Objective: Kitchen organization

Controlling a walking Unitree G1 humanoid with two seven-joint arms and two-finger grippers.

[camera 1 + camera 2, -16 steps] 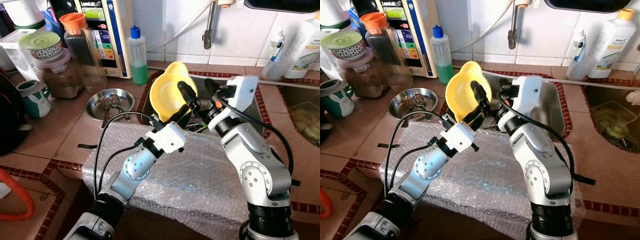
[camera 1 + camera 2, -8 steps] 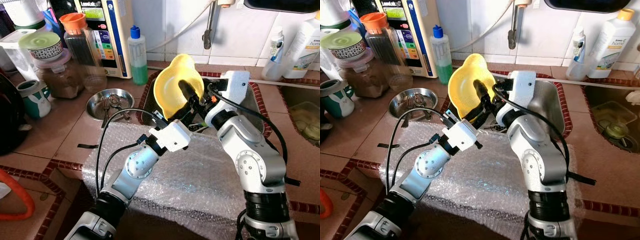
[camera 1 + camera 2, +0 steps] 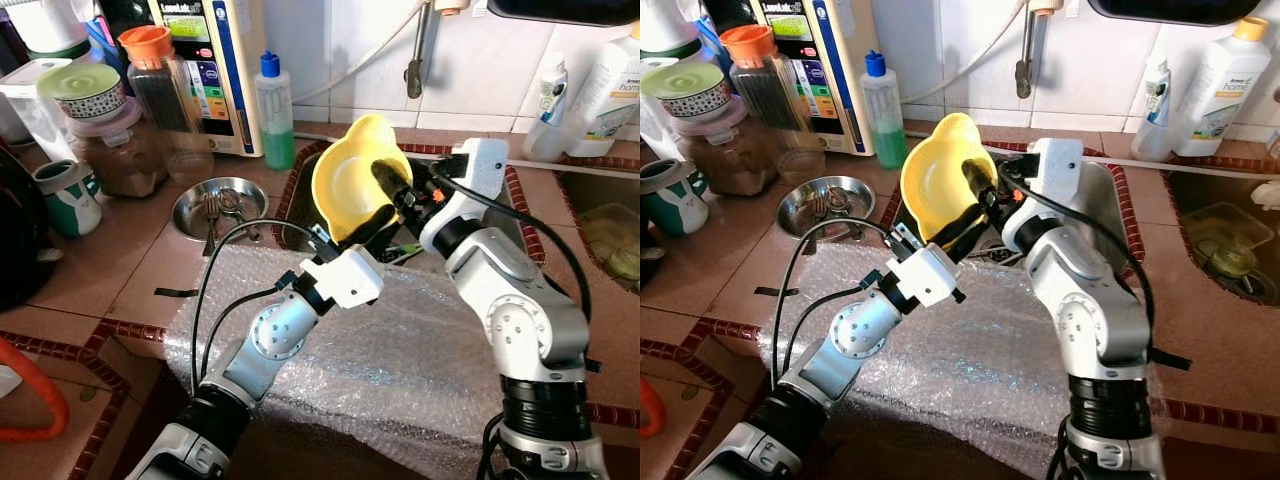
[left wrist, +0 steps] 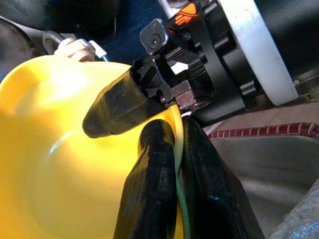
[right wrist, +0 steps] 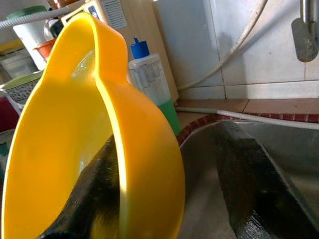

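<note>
A yellow bowl point(image 3: 345, 185) stands tilted on its edge above the left side of the sink point(image 3: 1106, 215). My left gripper point(image 3: 374, 220) reaches up from below and is shut on the bowl's lower rim; in the left wrist view its fingers point(image 4: 154, 164) pinch the thin yellow edge point(image 4: 60, 149). From the right, my right gripper point(image 3: 403, 190) stands open astride the bowl's rim. In the right wrist view one finger point(image 5: 94, 199) lies inside the bowl point(image 5: 65, 129) and the other finger point(image 5: 249, 169) is outside, apart from it.
Bubble wrap point(image 3: 400, 350) covers the counter in front of the sink. A steel dish with forks point(image 3: 220, 208) sits left of the sink, with a green soap bottle point(image 3: 275, 115), jars point(image 3: 150, 80) and a mug point(image 3: 65, 195) behind and beside it. The faucet point(image 3: 418, 60) hangs behind.
My left gripper has carried the bowl slightly up and to the right. My right gripper's fingers still straddle the rim.
</note>
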